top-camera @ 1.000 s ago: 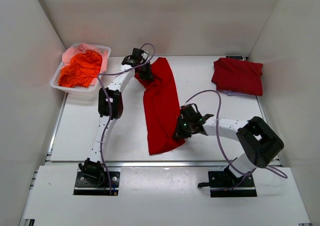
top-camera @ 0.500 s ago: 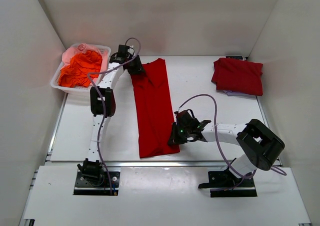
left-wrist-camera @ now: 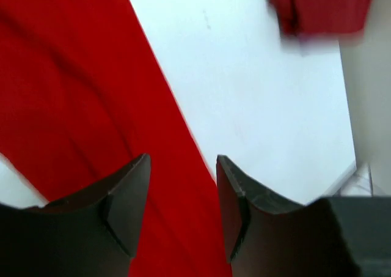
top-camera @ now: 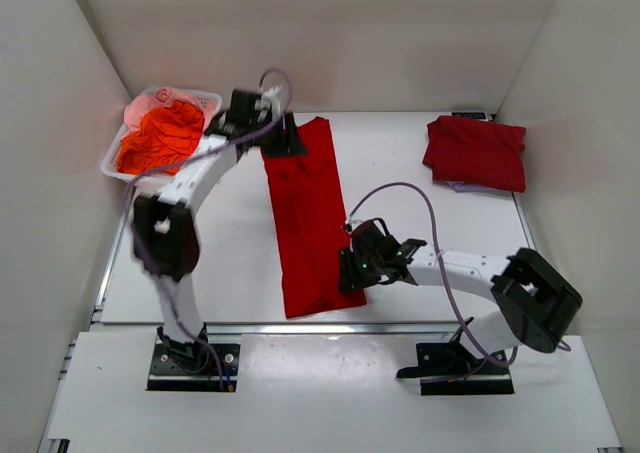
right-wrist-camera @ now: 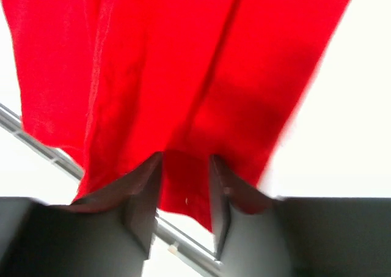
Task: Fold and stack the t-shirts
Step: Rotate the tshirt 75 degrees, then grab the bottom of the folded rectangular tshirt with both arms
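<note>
A long, narrow, folded deep-red t-shirt (top-camera: 305,218) lies flat on the white table, running from the back toward the front edge. My left gripper (top-camera: 289,139) hovers over its far end; in the left wrist view the gripper (left-wrist-camera: 183,161) is open, with the red cloth (left-wrist-camera: 73,106) lying below the gap. My right gripper (top-camera: 346,270) is at the shirt's near right edge. In the right wrist view it (right-wrist-camera: 186,156) is open, with the cloth's (right-wrist-camera: 171,63) hem between the parted fingers. A folded t-shirt stack (top-camera: 476,153) sits at the back right.
A white lattice basket (top-camera: 204,104) at the back left holds crumpled orange-red cloth (top-camera: 160,141). White walls close in the table on three sides. The table's metal front rail (right-wrist-camera: 189,243) runs just below the shirt's hem. The folded stack (left-wrist-camera: 321,8) shows at the top right of the left wrist view.
The shirt has been drawn left and laid out straight. Both grippers have gone from shut to open, and the left arm's elbow has swung out to the left.
</note>
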### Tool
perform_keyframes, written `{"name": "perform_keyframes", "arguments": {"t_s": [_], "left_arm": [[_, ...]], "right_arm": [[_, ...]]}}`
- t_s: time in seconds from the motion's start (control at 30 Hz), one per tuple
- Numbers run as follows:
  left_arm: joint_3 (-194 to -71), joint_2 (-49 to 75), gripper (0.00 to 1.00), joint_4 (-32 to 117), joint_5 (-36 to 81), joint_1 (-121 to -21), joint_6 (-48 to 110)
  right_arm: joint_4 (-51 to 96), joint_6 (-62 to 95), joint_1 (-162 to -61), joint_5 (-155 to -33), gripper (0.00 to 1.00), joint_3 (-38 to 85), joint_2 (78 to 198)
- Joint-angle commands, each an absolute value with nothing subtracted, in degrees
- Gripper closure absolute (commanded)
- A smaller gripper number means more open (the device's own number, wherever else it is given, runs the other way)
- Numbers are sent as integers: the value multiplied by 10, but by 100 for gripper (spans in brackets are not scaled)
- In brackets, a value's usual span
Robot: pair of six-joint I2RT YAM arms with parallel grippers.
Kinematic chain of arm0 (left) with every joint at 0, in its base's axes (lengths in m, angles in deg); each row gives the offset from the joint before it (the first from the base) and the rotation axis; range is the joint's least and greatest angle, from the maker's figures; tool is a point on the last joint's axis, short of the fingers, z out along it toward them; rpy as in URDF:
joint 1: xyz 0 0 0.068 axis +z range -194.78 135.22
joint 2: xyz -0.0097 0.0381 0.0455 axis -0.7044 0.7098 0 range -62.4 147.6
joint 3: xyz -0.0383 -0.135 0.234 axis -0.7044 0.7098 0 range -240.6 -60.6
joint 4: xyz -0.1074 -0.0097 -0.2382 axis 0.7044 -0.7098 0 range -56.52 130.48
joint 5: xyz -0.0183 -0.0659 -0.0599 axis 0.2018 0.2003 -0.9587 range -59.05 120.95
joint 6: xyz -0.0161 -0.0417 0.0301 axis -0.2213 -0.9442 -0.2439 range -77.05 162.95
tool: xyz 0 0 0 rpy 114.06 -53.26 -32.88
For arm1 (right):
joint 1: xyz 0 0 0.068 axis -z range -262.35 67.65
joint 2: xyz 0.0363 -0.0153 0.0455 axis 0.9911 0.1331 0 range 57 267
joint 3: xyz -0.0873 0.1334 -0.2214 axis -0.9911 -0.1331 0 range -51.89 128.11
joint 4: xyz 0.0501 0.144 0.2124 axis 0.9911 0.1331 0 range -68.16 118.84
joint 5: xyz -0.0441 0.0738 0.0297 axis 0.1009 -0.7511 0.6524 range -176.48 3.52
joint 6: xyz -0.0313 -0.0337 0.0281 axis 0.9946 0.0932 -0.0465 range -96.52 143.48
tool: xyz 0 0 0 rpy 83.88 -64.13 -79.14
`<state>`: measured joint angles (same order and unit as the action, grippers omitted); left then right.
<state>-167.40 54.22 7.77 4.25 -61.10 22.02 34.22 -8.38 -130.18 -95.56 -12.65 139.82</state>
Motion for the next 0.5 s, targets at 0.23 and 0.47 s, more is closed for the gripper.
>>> {"name": "perform_keyframes", "arguments": {"t_s": [0.23,0.47], "left_arm": [[-1060,109,40,137,83,-708,202],[-895,15,35,174,100,-766,120]], "right_arm": [[357,-64,-1216,-991,49,-185,1246],[383,-88,-1174,-1038,46,-235,1215]]}}
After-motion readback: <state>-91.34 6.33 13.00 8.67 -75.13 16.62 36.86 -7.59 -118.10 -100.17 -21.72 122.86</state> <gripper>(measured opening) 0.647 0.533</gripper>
